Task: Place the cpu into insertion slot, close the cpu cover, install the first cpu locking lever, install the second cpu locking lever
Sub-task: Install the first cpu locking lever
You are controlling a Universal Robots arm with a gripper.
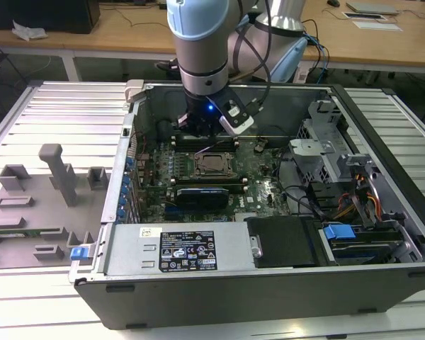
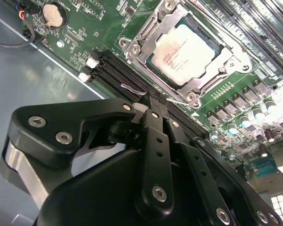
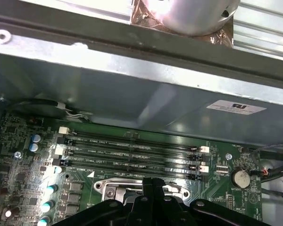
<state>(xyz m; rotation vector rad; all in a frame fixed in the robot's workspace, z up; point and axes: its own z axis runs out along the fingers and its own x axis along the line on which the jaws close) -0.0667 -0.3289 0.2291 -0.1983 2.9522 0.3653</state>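
Gripper (image 2: pixel 153 100): was inside case (image 1: pixel 234 301), low over board (image 2: pixel 108 21), tips at socket (image 2: pixel 192 96) edge beside memory slots (image 3: pixel 132 151).
Jaws: pressed together in both wrist views.
Cpu (image 2: pixel 186 47): sat in socket.
Cover (image 2: pixel 148 37): lay flat over cpu, framing it.
Lever (image 2: pixel 129 87): thin wire just by tips.

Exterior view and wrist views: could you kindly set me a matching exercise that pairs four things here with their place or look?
Things:
1. cpu
2. coin battery
3. memory slots
4. grey fixture tray

Descriptions:
A. long, black, in parallel rows
B. outside the computer case, at the exterior view's left
C. seated inside the window of the cpu cover
D. round and silver, on the green board

Pairs: 1-C, 2-D, 3-A, 4-B
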